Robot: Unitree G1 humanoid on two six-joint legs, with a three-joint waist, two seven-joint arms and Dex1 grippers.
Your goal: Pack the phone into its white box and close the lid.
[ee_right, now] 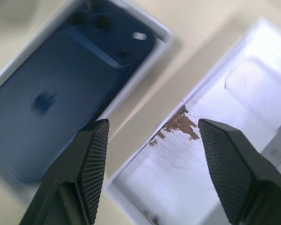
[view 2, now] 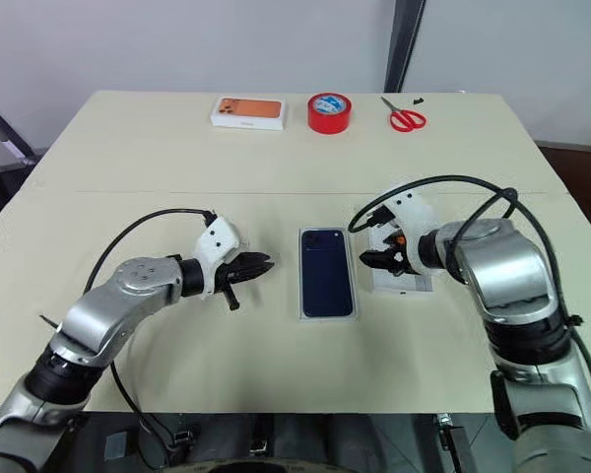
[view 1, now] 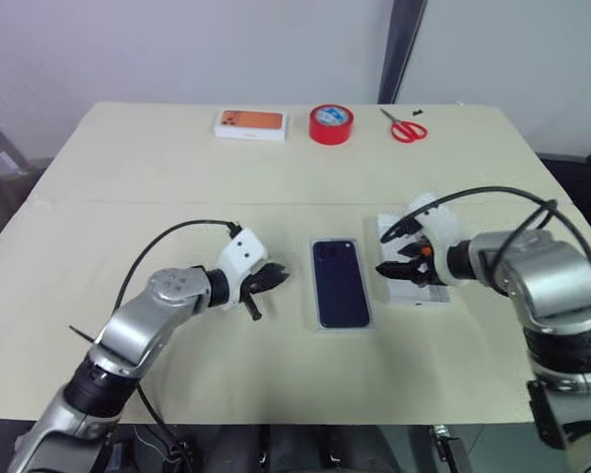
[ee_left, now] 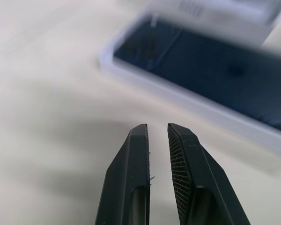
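In the head views you see the right gripper, two black ribbed fingers on a white wrist housing, spread wide and holding nothing. It hangs over the near left edge of the lid, a shallow white rectangular cardboard top lying on the table just right of the white box. The left gripper, of the same build, points towards that box from its left, set apart from it; its fingers are nearly together with nothing between them. The phone, a slim glossy navy-blue rectangle with rounded corners, lies flat inside the shallow white cardboard tray at the middle of the beige matte table. Along the far edge you find a white box with an orange picture, a red roll of tape and red-handled scissors.

In the left wrist view, the two finger pads show a fine cross-hatched texture and stand a narrow slit apart. Beyond them lies the phone in its white rim.

In the right wrist view, the ribbed fingertips stand far apart. Between them you see the lid's white inner face, with a brown torn patch. The phone's camera cluster shows at one corner.
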